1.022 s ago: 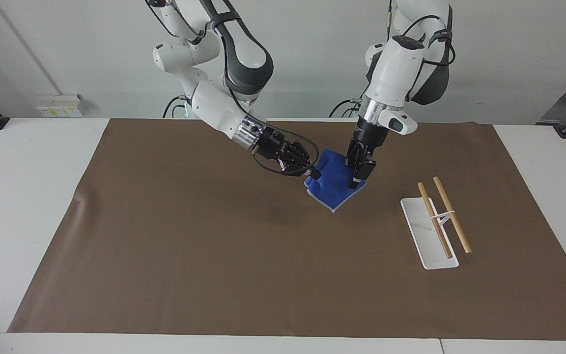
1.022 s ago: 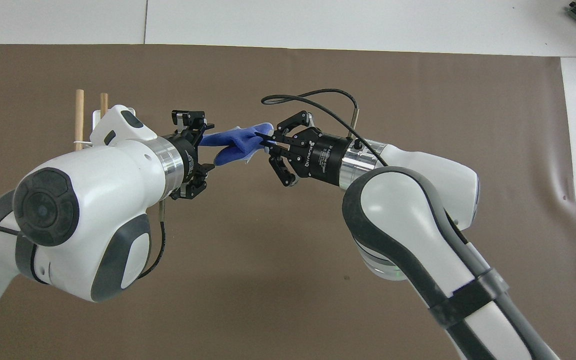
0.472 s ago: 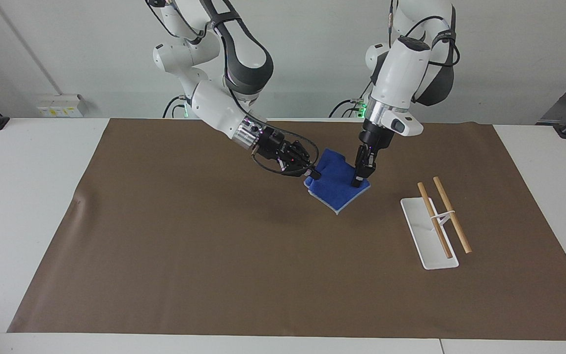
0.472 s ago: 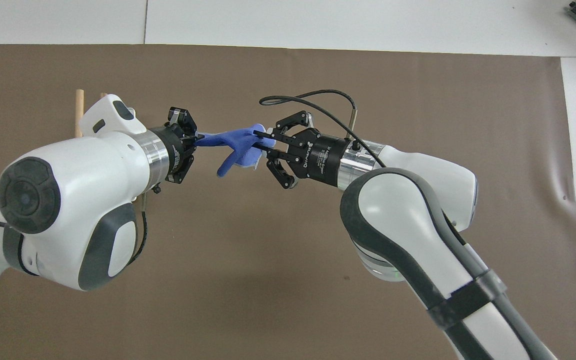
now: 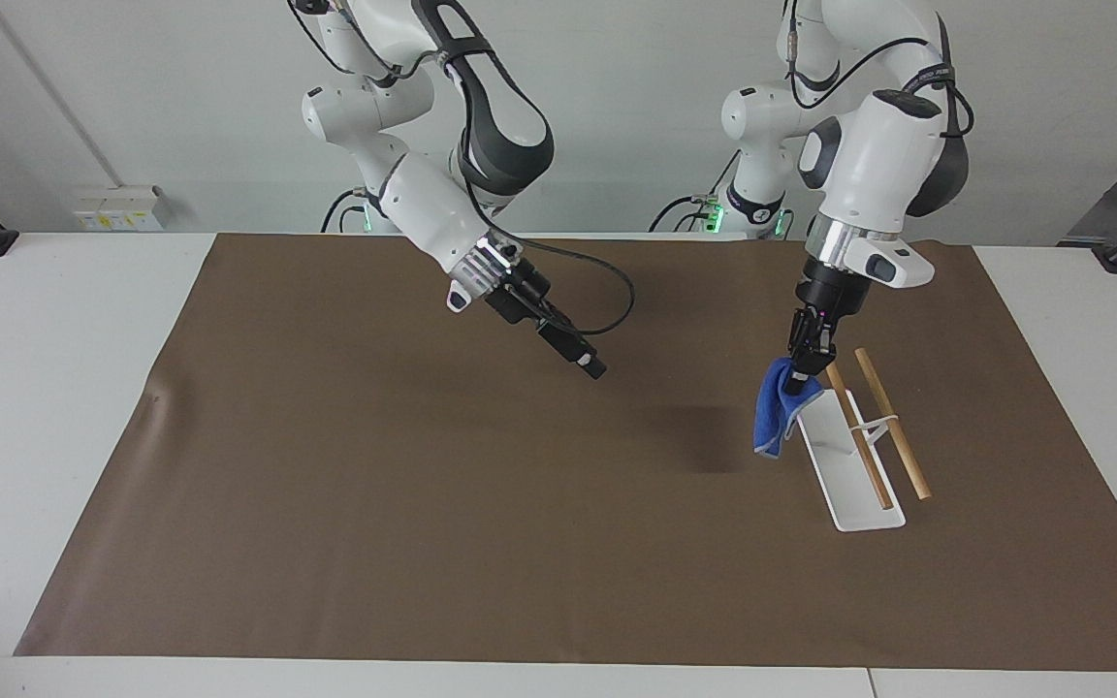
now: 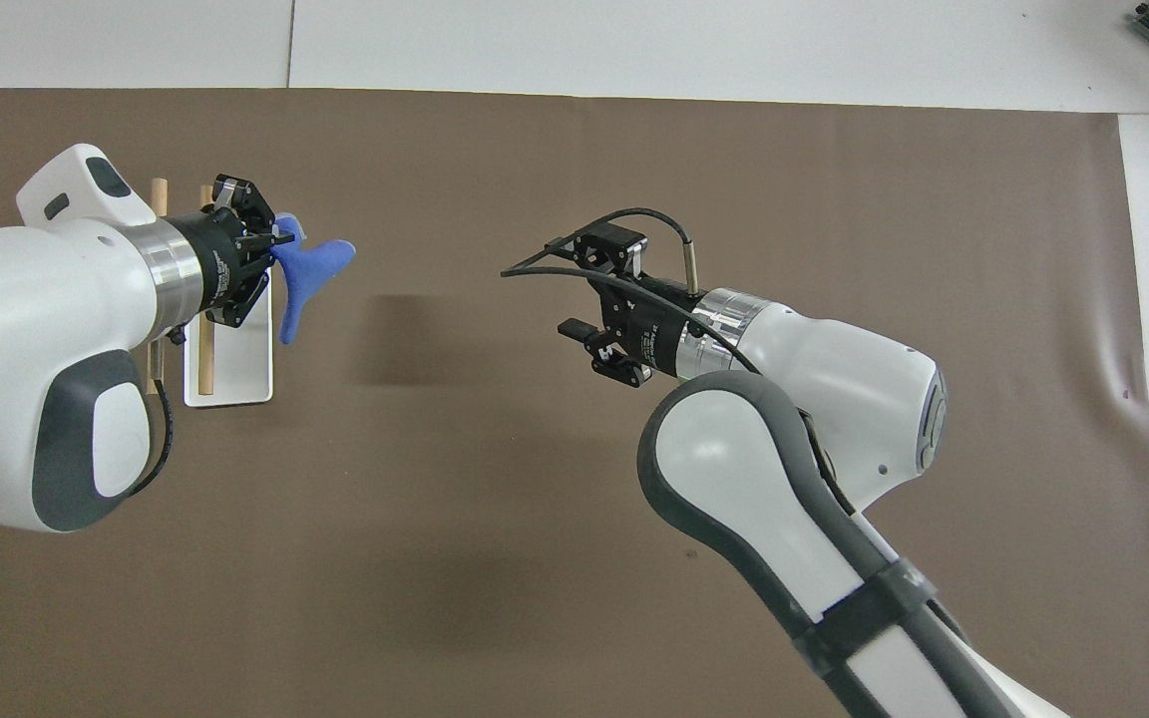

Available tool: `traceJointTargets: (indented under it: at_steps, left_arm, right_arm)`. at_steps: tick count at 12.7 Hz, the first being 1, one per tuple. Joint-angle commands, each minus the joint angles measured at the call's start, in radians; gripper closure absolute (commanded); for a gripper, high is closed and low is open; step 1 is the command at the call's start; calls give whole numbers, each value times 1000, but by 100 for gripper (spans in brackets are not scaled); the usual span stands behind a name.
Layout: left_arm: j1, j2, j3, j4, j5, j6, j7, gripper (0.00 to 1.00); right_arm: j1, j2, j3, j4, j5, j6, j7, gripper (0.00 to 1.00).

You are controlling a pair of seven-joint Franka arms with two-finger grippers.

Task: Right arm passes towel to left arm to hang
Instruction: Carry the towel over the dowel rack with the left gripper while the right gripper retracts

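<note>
The blue towel (image 5: 774, 417) hangs bunched from my left gripper (image 5: 804, 366), which is shut on its top edge. It hangs in the air over the mat, beside the white rack base (image 5: 849, 475) and the two wooden rods (image 5: 854, 427). In the overhead view the towel (image 6: 310, 269) sticks out from the left gripper (image 6: 270, 244) over the mat, just right of the rack base (image 6: 230, 369). My right gripper (image 5: 593, 367) is open and empty over the middle of the mat, well apart from the towel; it also shows in the overhead view (image 6: 567, 284).
A brown mat (image 5: 374, 504) covers most of the white table (image 5: 54, 388). The rack stands toward the left arm's end of the mat. A black cable (image 5: 617, 281) loops from the right wrist.
The right gripper let go of the towel and drew back, turning its wrist. The left arm carried the towel away to the rack, and the towel now hangs bunched instead of stretched between both grippers.
</note>
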Motion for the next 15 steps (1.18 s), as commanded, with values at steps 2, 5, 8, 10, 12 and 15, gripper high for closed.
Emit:
traceJointTargets:
  at_steps: [2,5,8,10,12,15]
  left_arm:
    - [4,9,84,9,-16,16,174,100]
    - [18,23,155,10,-16,94,305,100]
    - [18,36,234,15,-16,154,400,100]
    - [19,55,252,38,-16,177,409,100]
    - [24,61,276,47,-16,175,411,100]
    - [25,59,290,44,-16,175,409,100]
  right_arm:
    - [-41,-13,-7,-59,-291,8,-155,0]
    - [-117,-22,-12,-84,-620,-68,-239,0]
    - [-225,-33,-12,-44,-1069,-261,-240,0]
    - [-259,-33,-12,27,-1173,-416,-237,0]
    - [-297,-39,-12,97,-1199,-543,-240,0]
    - [-340,-73,-14,195,-1233,-723,-242,0]
